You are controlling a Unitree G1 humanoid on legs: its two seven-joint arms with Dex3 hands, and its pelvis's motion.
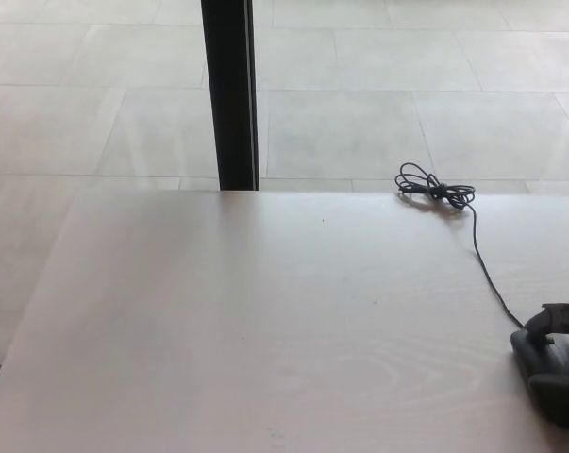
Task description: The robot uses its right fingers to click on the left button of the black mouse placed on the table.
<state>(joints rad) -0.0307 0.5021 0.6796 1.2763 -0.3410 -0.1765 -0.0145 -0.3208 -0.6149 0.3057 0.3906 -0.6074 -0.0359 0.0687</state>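
one pale wooden table [265, 321] is carrying the black mouse [548, 377] at its right edge, its cable [437, 191] coiling near the far edge, while the right hand [560, 326] is resting fingers on it, grip unclear.

mouse [544, 376]: 1 | cable [473, 236]: 1 | table [246, 321]: 1 | robot hand [560, 319]: 1 | black post [229, 94]: 1

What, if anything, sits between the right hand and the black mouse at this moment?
Nothing visible does. The right hand is already over the front of the black mouse at the table's right edge, with a dark finger curled on top. The cable runs off toward the far edge, clear of the hand.
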